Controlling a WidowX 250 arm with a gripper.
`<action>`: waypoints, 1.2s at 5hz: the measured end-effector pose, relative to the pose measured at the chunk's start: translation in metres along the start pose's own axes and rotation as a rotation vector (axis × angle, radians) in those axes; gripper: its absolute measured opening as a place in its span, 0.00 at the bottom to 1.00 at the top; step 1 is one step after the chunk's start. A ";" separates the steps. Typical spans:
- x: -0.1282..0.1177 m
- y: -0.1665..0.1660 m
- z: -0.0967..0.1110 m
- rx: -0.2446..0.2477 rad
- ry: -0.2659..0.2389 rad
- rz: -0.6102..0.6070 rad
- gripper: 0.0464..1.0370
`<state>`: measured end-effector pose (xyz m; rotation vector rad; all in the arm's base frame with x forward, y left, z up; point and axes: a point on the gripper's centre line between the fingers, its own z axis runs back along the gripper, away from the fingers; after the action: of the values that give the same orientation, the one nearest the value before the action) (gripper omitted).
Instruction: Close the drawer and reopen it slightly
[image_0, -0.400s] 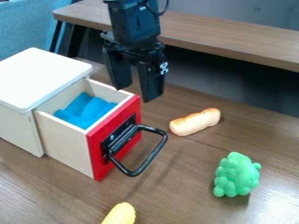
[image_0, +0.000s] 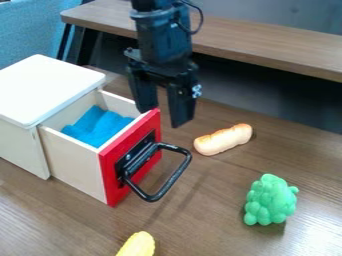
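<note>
above, a black gripper (image_0: 164, 116) hangs with its fingers apart and empty (nothing held) near the red front (image_0: 137, 155) of an open wooden drawer (image_0: 75, 162).

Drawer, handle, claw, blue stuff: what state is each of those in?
Drawer: open, pulled partway out of its cabinet.
Handle: sticking out from the red front, not gripped.
Gripper (the claw): open, at the red front's upper far corner.
Blue piece: lying loose inside the drawer.
</note>
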<state>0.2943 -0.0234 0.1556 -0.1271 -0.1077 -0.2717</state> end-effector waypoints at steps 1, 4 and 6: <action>0.009 -0.004 -0.022 0.014 0.014 0.014 0.96; 0.015 -0.008 -0.077 0.144 0.105 0.121 0.96; 0.008 0.002 -0.090 0.176 0.133 0.163 0.96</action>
<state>0.3101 -0.0357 0.0677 0.0568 0.0110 -0.1066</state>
